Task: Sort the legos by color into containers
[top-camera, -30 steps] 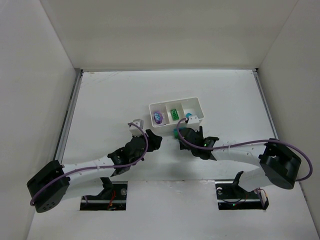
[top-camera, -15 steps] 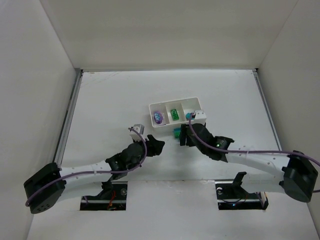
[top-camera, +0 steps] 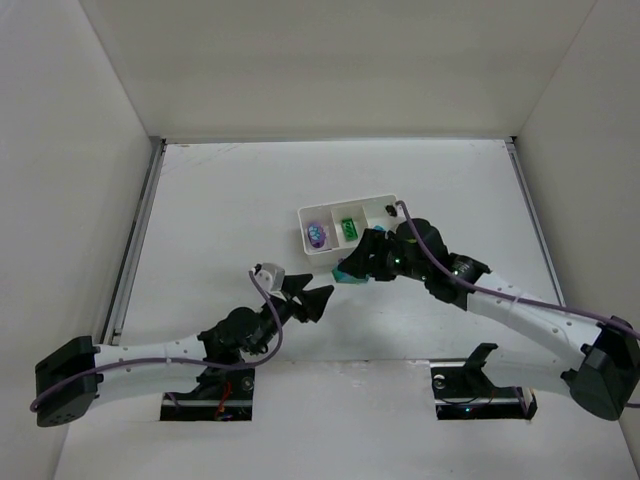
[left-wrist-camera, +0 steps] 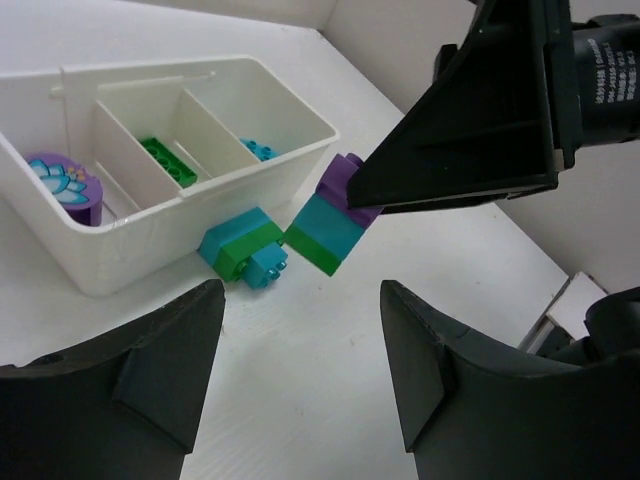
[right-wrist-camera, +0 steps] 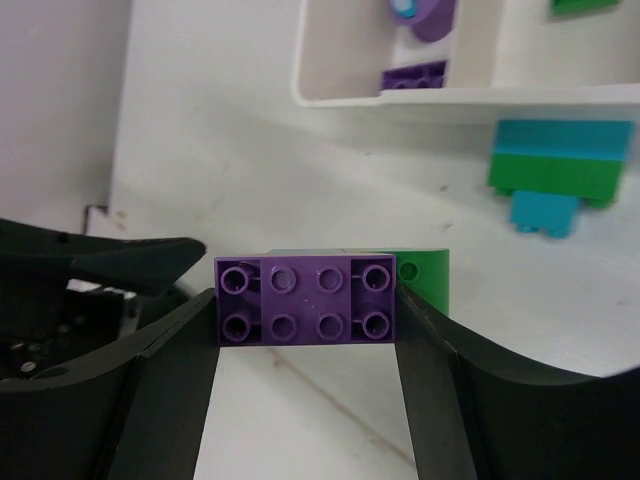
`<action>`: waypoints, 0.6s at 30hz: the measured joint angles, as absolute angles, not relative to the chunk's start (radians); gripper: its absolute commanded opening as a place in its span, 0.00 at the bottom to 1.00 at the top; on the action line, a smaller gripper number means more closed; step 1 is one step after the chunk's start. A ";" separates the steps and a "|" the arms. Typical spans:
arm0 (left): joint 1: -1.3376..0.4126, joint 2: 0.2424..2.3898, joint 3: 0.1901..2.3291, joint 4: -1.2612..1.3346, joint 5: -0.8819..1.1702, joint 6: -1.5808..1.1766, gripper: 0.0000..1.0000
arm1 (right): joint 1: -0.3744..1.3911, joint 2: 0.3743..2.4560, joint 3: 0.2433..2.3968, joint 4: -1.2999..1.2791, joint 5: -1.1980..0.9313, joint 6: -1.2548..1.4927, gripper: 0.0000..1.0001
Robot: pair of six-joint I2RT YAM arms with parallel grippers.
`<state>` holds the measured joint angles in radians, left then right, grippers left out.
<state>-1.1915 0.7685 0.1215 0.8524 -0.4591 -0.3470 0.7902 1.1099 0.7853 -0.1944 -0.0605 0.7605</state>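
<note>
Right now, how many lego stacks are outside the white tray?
2. One purple-topped stack is held in the right gripper; one teal-and-green stack lies on the table beside the tray's near wall. Others may be hidden under the arms.

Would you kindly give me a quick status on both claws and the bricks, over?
Left claw open, empty. Right claw shut on purple-teal-green stack, in front of tray. Second teal-green stack loose on table beside tray.
</note>
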 measured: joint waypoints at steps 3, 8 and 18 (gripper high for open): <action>-1.214 0.756 0.121 0.878 -0.471 -0.299 0.61 | 0.785 1.131 0.817 -0.194 -0.159 0.818 0.54; -1.271 0.756 0.121 0.887 -0.505 -0.221 0.63 | 0.785 1.179 0.862 -0.194 -0.288 0.908 0.55; -1.340 0.805 0.142 0.894 -0.585 -0.084 0.61 | 0.785 1.206 0.875 -0.170 -0.409 1.015 0.54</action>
